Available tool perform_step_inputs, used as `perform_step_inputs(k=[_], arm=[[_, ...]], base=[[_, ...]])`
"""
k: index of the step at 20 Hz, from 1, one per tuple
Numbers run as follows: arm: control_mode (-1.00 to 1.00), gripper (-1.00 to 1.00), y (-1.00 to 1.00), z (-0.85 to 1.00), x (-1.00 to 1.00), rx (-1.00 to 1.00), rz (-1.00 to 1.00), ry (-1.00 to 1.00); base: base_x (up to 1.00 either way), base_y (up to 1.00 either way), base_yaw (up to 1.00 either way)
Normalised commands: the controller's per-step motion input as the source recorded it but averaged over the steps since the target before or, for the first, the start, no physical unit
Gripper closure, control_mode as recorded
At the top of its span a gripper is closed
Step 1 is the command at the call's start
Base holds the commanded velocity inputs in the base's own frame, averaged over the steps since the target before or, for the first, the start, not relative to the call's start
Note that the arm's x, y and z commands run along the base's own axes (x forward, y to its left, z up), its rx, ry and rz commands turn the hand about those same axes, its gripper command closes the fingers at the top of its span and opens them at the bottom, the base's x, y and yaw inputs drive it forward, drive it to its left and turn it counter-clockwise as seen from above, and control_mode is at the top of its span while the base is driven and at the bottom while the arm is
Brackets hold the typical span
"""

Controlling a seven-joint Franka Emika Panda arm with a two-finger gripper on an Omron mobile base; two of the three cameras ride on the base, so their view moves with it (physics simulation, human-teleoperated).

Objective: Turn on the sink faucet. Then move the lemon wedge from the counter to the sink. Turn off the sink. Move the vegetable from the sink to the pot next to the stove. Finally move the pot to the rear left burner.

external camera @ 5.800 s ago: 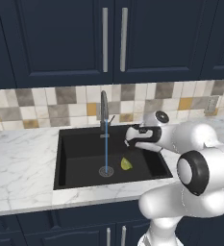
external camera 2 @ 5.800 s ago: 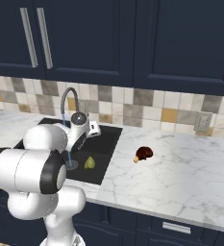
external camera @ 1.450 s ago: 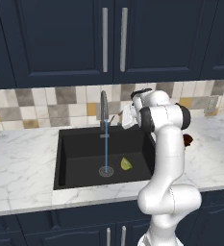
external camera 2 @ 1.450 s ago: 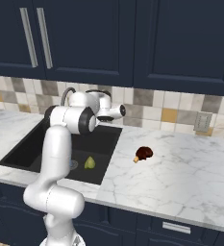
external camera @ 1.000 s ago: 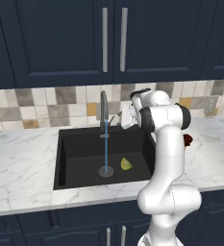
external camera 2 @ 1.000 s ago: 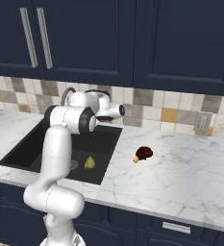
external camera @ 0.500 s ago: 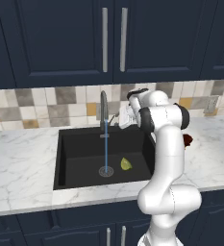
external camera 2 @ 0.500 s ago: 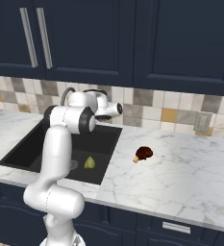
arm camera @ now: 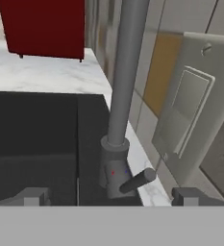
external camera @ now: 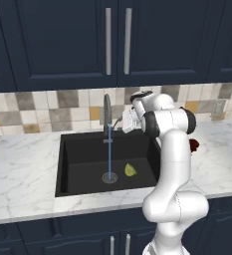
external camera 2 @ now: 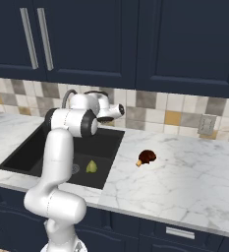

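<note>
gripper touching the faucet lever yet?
Apart. In the hand view the open gripper straddles the faucet lever: both fingertips stand well clear of it on either side.

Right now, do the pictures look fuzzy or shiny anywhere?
Left base view: sharp, even light, no glare on the sink. Right base view: no visible shadow under the brown lump. Hand view: the faucet is close and a bit soft, with blocky edges.
</note>
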Motion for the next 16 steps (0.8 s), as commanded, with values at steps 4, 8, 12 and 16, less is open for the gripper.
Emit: perform_step_inputs(k=[4,8,12,16], arm=[[-1.00,-1.00,0.16,0.00,0.02,0.00,0.05,0.02],[-1.00,-1.00,0.18,0.00,0.01,0.00,0.06,0.01],[-1.00,-1.00,0.19,0.00,0.00,0.00,0.06,0.00],[-1.00,-1.00,0.21,0.00,0.00,0.00,0.07,0.00]], base=[[0.00,0.00,0.00],[0.00,0.00,0.00],[0.00,0.00,0.00],[0.00,0.00,0.00]])
